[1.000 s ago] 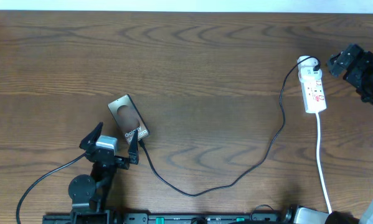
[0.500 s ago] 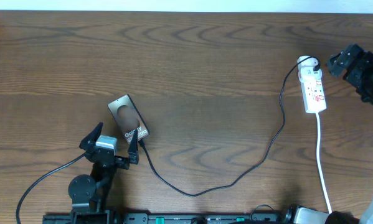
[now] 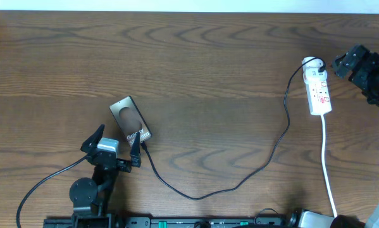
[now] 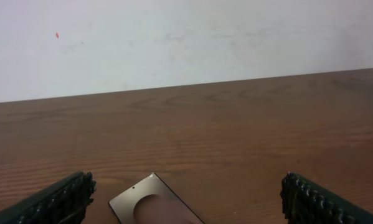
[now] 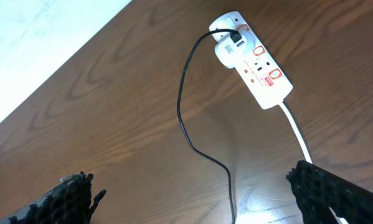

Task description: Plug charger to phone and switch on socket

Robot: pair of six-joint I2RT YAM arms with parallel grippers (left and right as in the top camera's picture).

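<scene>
The dark-brown phone with white "Galaxy" lettering lies flat left of centre; its far end shows in the left wrist view. The black charger cable runs from the phone's near short edge in a long loop to the white adapter on the socket. I cannot tell whether the plug tip is seated in the phone. My left gripper is open just in front of the phone's near end, its fingers wide apart. My right gripper is open and empty beside the socket's right. The right wrist view shows the fingers, socket and cable.
The socket's thick white cord runs from the strip to the table's front edge and shows in the right wrist view. A white wall stands behind the table's far edge. A black rail lies along the front.
</scene>
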